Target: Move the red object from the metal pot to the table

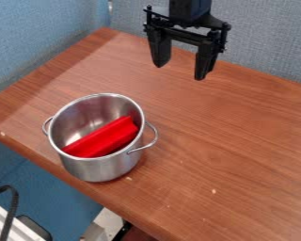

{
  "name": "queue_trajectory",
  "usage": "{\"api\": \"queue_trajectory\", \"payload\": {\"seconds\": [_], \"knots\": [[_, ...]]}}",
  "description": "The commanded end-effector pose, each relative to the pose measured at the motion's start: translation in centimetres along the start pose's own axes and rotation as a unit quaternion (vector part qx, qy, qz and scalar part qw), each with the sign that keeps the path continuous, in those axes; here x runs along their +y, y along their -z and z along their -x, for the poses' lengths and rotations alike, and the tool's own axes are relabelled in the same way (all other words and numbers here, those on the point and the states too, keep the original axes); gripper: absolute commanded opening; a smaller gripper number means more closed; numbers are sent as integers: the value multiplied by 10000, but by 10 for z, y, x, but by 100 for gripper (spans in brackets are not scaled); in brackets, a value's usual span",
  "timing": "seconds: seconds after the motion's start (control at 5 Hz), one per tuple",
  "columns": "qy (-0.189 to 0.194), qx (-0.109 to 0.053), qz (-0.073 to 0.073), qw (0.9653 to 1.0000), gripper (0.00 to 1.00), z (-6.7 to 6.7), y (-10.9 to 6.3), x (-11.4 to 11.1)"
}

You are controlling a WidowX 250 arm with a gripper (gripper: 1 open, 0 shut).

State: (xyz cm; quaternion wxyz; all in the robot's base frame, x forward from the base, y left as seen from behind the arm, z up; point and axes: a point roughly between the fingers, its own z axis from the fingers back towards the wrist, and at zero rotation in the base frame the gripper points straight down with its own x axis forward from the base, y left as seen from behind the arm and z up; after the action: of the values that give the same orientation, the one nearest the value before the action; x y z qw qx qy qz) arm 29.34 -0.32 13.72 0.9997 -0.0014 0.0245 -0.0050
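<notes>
Blue wall (65,24) behind table (229,141)

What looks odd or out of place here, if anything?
Only the red block: it lies slanted inside the metal pot, leaning against the wall. The pot sits close to the table's near edge. Nothing looks spilled or damaged.

Red object (104,137) in shiny silver pot (97,137) (reddish-brown, seemingly wood-grained table (229,151)).
</notes>
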Motion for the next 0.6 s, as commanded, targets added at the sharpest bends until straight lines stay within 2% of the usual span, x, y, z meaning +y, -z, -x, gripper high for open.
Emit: {"api": "queue_trajectory", "payload": {"seconds": [0.0,0.2,0.4], "knots": [[-10,93,9,10000,100,2,6,0],[-233,33,22,9997,100,31,9,11],[-427,-235,3,9988,100,53,4,35]]}}
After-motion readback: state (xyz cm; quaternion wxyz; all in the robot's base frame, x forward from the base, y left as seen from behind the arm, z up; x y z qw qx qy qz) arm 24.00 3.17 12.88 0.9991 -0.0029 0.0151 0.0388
